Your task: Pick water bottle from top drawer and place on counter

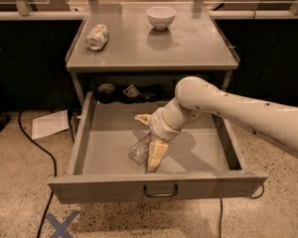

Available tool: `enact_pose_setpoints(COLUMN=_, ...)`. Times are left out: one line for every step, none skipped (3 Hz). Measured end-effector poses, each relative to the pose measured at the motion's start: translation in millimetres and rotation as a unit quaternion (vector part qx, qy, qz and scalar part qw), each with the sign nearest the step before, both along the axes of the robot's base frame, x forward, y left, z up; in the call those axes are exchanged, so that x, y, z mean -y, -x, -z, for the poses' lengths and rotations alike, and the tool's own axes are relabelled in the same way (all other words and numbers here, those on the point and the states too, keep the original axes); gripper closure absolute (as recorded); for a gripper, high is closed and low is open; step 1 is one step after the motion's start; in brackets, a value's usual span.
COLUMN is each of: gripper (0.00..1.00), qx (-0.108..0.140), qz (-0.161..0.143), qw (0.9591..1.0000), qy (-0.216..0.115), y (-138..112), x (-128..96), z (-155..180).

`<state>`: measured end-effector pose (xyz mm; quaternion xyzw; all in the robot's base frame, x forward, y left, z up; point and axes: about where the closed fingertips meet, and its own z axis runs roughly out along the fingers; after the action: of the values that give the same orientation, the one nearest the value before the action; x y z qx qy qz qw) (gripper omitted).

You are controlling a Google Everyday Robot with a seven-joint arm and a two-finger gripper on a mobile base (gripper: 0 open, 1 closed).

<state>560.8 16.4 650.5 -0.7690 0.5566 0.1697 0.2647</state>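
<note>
The counter (pixel 188 48) has no water bottle (pixel 138 152) on it, so the lift and the placing are both left to do, though the top drawer (pixel 109 148) stands pulled out. The gripper (pixel 149 142) is low inside the drawer with its fingers (pixel 157 155) spread. The bottle lies on the drawer floor between them, seemingly touching the nearer finger but not pinched.

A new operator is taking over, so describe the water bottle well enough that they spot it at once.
Below the grey counter, the top drawer stands pulled open. Near the middle of its front lies the water bottle, with the robot's hand right at it. It is small, clear and crinkled, unlike the crushed can and white bowl up on the counter.
</note>
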Motion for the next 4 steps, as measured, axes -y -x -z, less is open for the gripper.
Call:
enact_pose_setpoints(gripper=0.0, qx=-0.002, qz=0.044, qw=0.9985, qy=0.031, y=-19, x=48, z=10)
enact_pose_setpoints(gripper=0.0, qx=-0.002, qz=0.044, qw=0.9985, qy=0.031, y=-19, x=48, z=10)
enact_pose_setpoints(gripper=0.0, qx=0.002, qz=0.013, qw=0.9997, qy=0.023, y=-25, x=22, z=7)
enact_pose_setpoints(gripper=0.0, qx=-0.001, qz=-0.026, qw=0.9997, qy=0.006, y=-33, x=-3, z=2)
